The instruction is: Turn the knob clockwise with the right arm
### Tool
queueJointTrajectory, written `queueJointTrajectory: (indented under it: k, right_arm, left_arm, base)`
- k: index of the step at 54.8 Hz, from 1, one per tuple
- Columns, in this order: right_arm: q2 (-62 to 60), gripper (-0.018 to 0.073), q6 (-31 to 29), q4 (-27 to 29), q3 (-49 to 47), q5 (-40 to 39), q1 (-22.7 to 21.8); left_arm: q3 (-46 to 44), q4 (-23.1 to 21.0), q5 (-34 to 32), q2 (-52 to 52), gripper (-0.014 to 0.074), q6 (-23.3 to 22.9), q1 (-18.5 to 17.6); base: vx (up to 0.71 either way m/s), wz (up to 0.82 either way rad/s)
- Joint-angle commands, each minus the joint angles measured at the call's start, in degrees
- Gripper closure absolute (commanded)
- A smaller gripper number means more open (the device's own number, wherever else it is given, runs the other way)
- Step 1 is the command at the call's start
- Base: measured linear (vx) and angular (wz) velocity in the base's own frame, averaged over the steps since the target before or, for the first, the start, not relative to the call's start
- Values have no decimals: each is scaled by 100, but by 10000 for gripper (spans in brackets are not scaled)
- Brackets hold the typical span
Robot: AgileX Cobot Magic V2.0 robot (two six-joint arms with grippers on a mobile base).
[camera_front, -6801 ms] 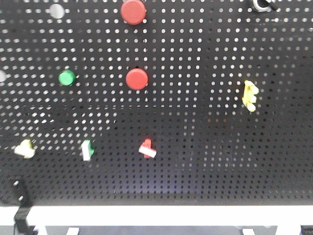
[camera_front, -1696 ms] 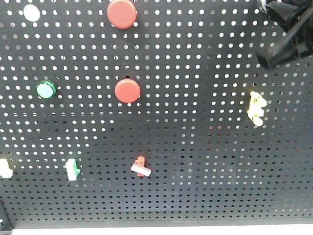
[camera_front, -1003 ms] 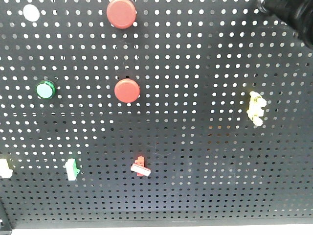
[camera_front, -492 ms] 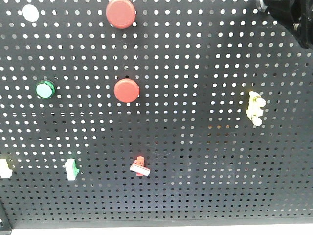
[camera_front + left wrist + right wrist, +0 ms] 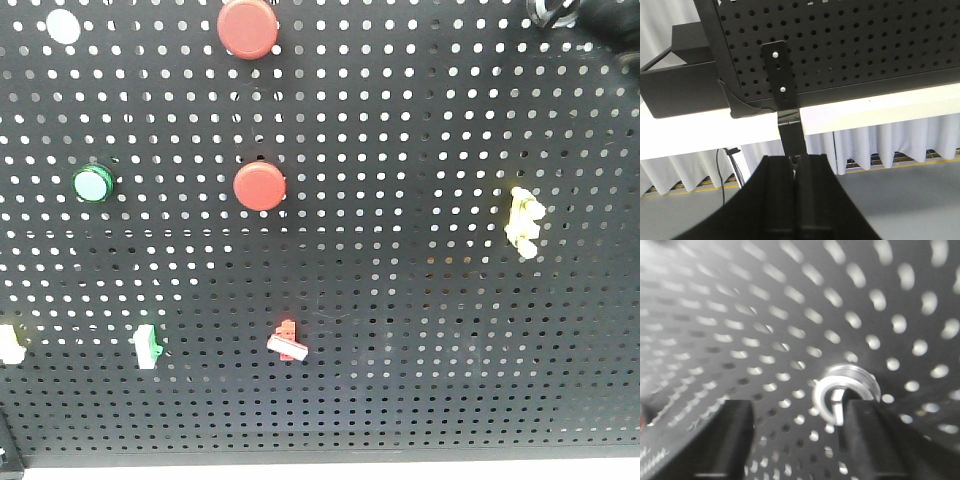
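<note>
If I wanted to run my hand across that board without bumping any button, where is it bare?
Bare stretches: between the lower red button and the yellow switch, and the bottom right, past the small red switch. The top right corner is crowded: the right gripper sits by the knob.

You get even, bright front light on the pegboard [image 5: 400, 300], backlit holes glowing, right wrist view soft and blurred, glare on the knob [image 5: 847, 390] between the right gripper [image 5: 795, 440] fingers.

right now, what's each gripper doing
Left gripper: closed, holding nothing.
Right gripper: open, one finger in front of the knob, not gripping it.
</note>
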Motion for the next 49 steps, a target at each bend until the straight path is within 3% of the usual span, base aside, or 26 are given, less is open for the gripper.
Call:
queueJointTrajectory:
  k: [1,11,30,49]
  right_arm:
    - [-416,64,-312,-342,-204,79,10]
    - [-1119,64,-389,-964,-135,693,10]
    - [-2678,65,-357,-939,2018,104,10]
    - [-3226,65,-363,-944,2594,153,10]
  left_arm:
    - [154,-47,-443,-100,603,-8,-17]
    - [154,-47,-443,-100,603,-8,-17]
    - [154,-47,-443,-100,603,-8,-17]
    - [154,-47,-443,-100,603,-8,-17]
  base:
    - [0,0]
    - [0,0]
    - [0,0]
    - [0,0]
